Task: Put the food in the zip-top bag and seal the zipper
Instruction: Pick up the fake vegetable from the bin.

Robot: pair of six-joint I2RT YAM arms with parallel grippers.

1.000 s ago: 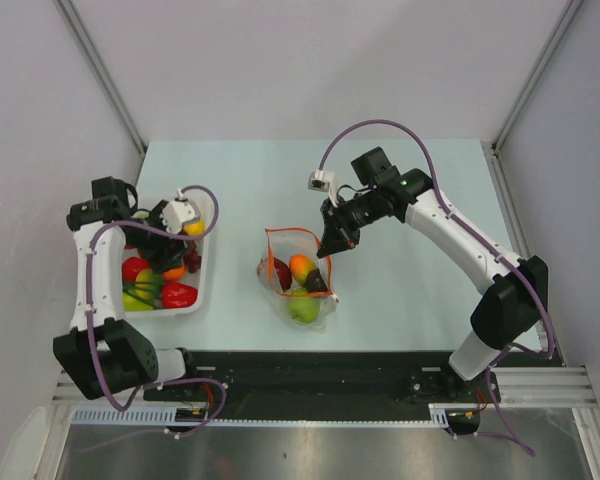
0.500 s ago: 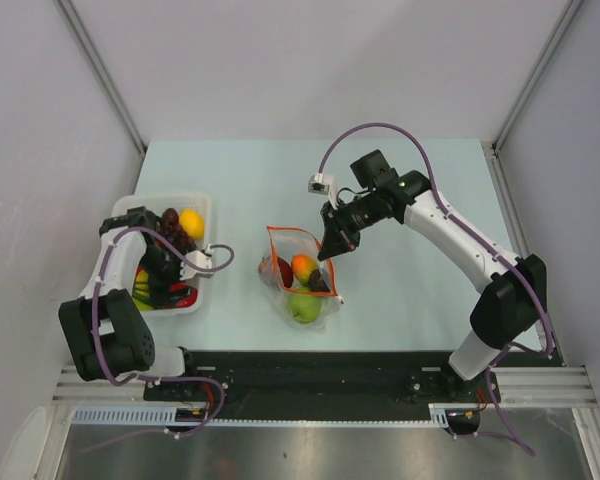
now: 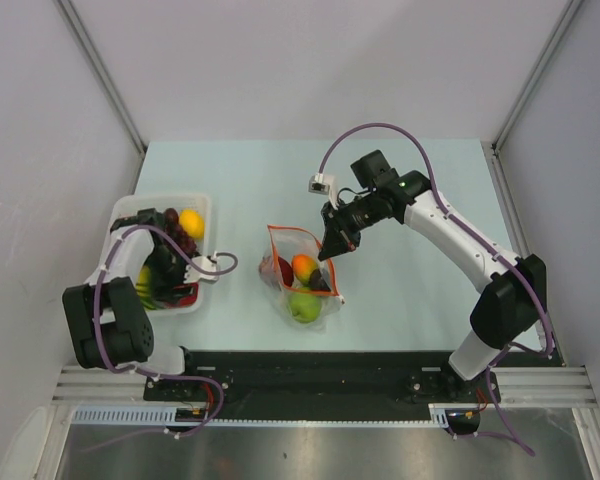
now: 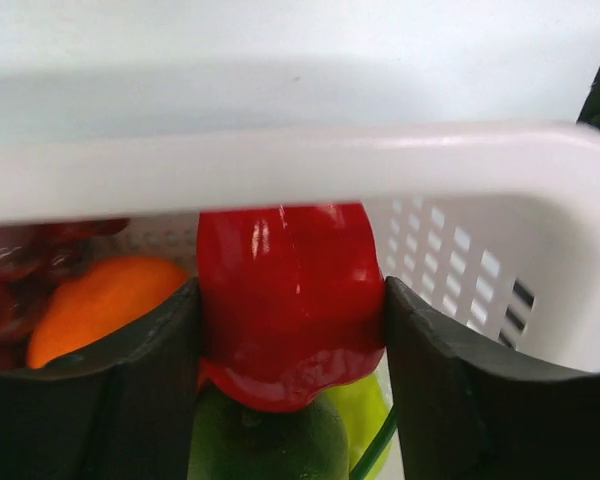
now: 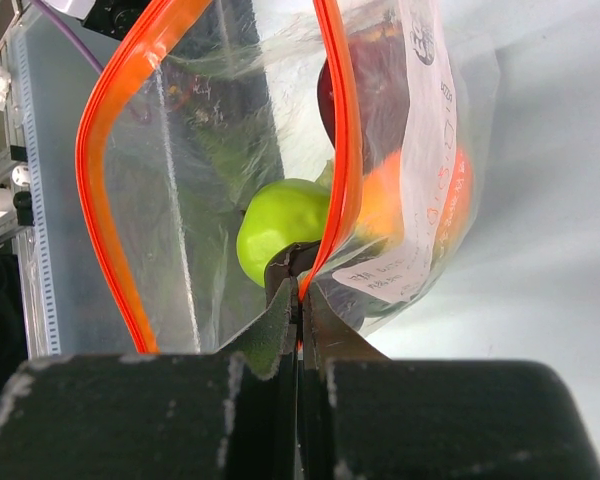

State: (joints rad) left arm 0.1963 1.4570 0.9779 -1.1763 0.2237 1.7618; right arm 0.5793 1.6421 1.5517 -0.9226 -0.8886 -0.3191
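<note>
Left claw (image 4: 291, 315) lowered — glossy red pepper (image 4: 290, 285), probably

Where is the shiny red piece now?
The red piece sits in the white tray, between the left gripper's fingers, beside an orange piece, in the left wrist view.

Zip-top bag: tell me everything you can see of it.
The bag is clear, crinkly plastic with an orange-red zipper strip around its mouth and white printed text on one side. It lies on the pale table, with its mouth open and facing away from the arms. Inside are a green apple, an orange piece and a dark red piece. The right gripper is shut on the strip at the mouth's right side.
</note>
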